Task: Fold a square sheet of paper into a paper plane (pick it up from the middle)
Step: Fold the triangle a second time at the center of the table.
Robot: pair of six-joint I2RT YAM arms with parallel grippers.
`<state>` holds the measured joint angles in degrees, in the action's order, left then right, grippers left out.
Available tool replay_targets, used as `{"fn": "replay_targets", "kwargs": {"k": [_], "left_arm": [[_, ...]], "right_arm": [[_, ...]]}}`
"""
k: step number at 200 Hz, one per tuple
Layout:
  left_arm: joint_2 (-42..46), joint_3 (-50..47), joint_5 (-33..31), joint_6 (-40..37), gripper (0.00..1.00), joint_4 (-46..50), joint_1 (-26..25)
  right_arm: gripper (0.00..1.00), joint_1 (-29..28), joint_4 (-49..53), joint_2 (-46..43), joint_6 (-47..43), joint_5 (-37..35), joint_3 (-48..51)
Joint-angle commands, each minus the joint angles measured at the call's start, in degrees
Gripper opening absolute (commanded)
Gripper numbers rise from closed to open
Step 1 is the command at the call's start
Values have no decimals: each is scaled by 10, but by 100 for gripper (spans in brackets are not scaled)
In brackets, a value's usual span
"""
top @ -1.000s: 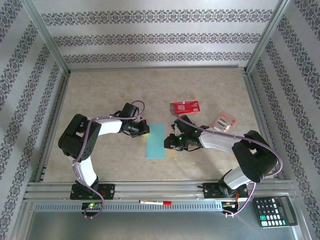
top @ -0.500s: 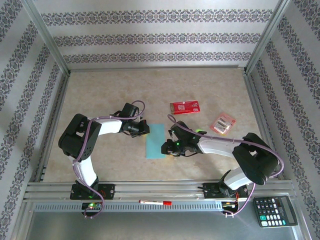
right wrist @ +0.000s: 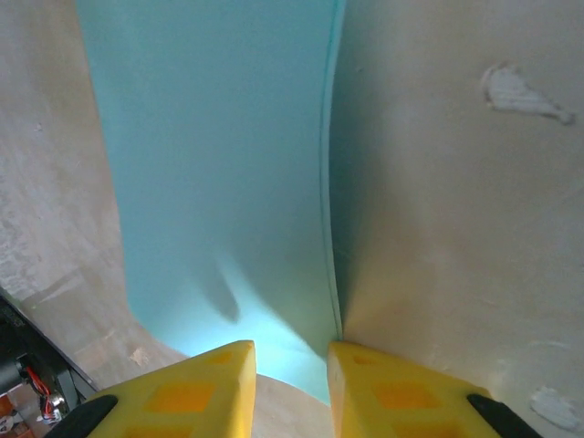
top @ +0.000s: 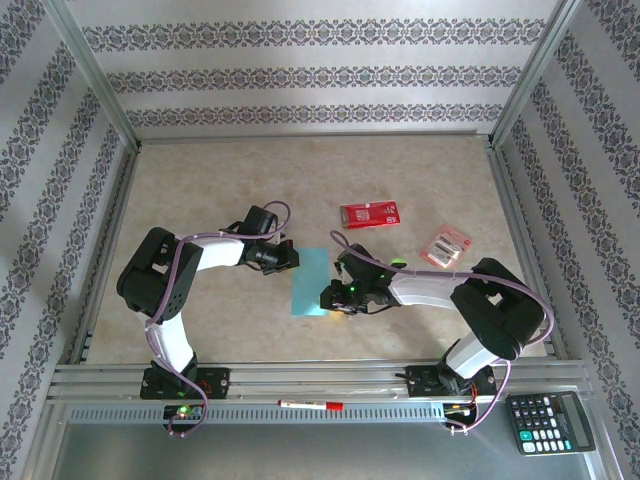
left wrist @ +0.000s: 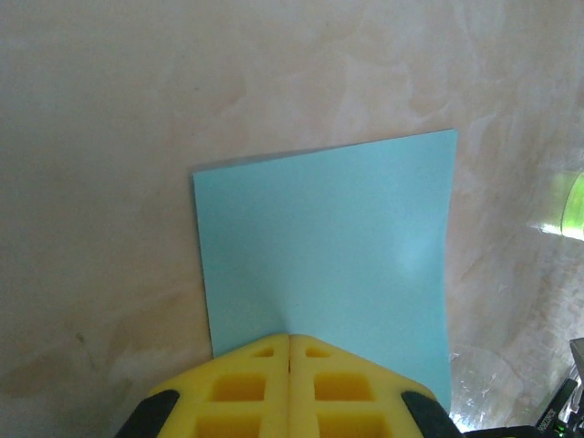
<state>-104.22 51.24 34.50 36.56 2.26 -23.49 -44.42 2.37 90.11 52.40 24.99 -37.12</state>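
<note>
While the light-blue sheet (top: pixel 310 282) lies on the tabletop (top: pixel 200 180) between the two arms, it is being worked from both sides. From above it is seen as a tall narrow rectangle rather than a square. A half-fold is therefore judged to be made or under way; which of the two cannot be told.

Left gripper (top: pixel 287 258): jaws fully closed, no gap to be seen in the left wrist view (left wrist: pixel 290 339). The tips are set at the sheet's left edge. The paper is puckered toward them, so a pinch or a press-down is likely but not confirmed.

Right gripper (top: pixel 328 297): jaws held at a narrow gap (right wrist: pixel 290 351). The sheet's right edge is raised and curved off the table and runs into that gap, close to one finger. No clamp on it can be made out.

Step in hand, as judged: first fold / centre crease, with the left side anchored and the right side offered up for a grasp.

Next move: the right jaws are to be closed on the raised edge. The edge is then to be carried over to the left, lined up corner to corner, and pressed flat. The anchor must be held, since thin paper is easily skewed or dragged.

Red packet (top: pixel 370 213): set apart beyond the sheet, not involved.
</note>
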Motion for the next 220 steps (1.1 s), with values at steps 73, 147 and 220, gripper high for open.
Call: {"fn": "replay_targets", "kwargs": {"k": [73, 147, 220], "left_arm": [[-28, -16, -18, -16, 0, 33, 4], [-25, -19, -20, -18, 0, 38, 4], [-20, -20, -20, -19, 0, 44, 5]], "right_arm": [[29, -2, -26, 27, 1, 18, -34], [30, 11, -35, 13, -2, 32, -31], [34, 18, -42, -7, -1, 36, -21]]}}
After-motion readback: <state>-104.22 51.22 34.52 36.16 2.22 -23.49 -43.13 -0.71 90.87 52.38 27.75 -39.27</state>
